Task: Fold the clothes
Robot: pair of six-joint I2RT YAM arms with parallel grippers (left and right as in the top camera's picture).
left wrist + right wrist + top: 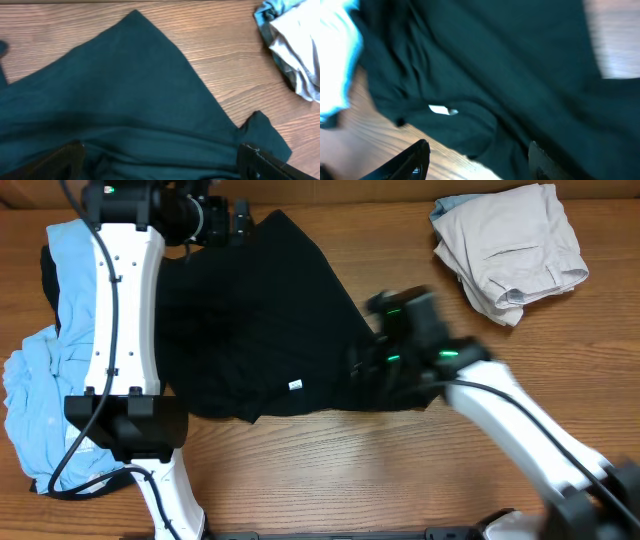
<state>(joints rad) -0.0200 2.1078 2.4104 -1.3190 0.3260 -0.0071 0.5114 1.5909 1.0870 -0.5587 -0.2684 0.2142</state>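
The black T-shirt point(255, 330) lies spread on the wooden table, its small white neck label point(296, 386) near the front edge. My left gripper point(235, 222) is at the shirt's far edge; in the left wrist view point(160, 162) its fingers are spread wide over the shirt cloth point(130, 90). My right gripper point(365, 365) is at the shirt's right front edge, blurred by motion. In the right wrist view point(477, 160) its fingers are open over the shirt's edge point(495, 75), with the label point(440, 110) just ahead.
A light blue printed shirt point(45, 380) is heaped at the left under the left arm. Beige-white trousers point(510, 245) lie crumpled at the back right, also in the left wrist view point(297, 45). Bare wood point(350, 470) runs along the front.
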